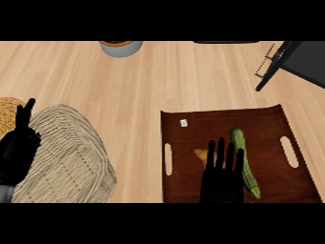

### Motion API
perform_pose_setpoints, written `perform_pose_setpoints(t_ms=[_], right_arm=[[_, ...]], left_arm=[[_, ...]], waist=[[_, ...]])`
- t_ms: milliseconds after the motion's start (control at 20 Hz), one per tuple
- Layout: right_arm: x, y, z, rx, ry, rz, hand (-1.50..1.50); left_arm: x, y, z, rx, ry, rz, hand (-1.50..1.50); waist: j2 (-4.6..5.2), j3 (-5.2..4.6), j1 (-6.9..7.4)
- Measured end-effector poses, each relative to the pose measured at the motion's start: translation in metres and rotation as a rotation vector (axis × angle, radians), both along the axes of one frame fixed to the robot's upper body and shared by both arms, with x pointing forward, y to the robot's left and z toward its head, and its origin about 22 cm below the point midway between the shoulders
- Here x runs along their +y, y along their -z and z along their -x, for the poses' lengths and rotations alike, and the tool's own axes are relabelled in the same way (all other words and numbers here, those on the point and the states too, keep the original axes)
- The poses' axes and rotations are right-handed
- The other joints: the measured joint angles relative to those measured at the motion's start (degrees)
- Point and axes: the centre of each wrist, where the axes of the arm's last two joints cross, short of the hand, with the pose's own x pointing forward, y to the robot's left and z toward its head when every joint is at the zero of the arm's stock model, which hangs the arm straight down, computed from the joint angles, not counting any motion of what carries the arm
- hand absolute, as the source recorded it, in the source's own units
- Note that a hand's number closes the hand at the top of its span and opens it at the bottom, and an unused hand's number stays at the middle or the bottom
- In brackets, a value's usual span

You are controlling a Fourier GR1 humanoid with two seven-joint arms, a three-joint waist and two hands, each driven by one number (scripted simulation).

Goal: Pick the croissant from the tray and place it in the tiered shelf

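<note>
Reach step: right hand (pixel 223 183) over tray (pixel 263 124), fingers (pixel 221 152) straight and apart, croissant (pixel 200 153) peeking out just left of them, ungrasped; next move likely curling round it, then lifting toward shelf (pixel 312 62).

Right hand (pixel 223 177), fingers straight, lies over the croissant (pixel 200 153) on the tray (pixel 193 125), cucumber (pixel 246 167) just beside it; left hand (pixel 14 152) rests at the counter's (pixel 137 95) left edge.
</note>
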Motion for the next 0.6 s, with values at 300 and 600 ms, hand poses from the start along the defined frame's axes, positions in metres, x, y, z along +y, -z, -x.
perform_pose_setpoints(t_ms=[300, 600], right_arm=[[-0.002, 0.006, -0.011, 0.018, 0.01, 0.017, -1.5], [-0.011, 0.012, -0.027, 0.019, 0.013, 0.024, -1.5]], left_arm=[[-0.002, 0.0, -0.001, -0.005, -0.002, -0.002, 0.0], [-0.002, 0.002, -0.001, -0.017, -0.001, -0.003, 0.0]], waist=[[-0.13, 0.11, -0.03], [-0.21, 0.23, -0.07]])
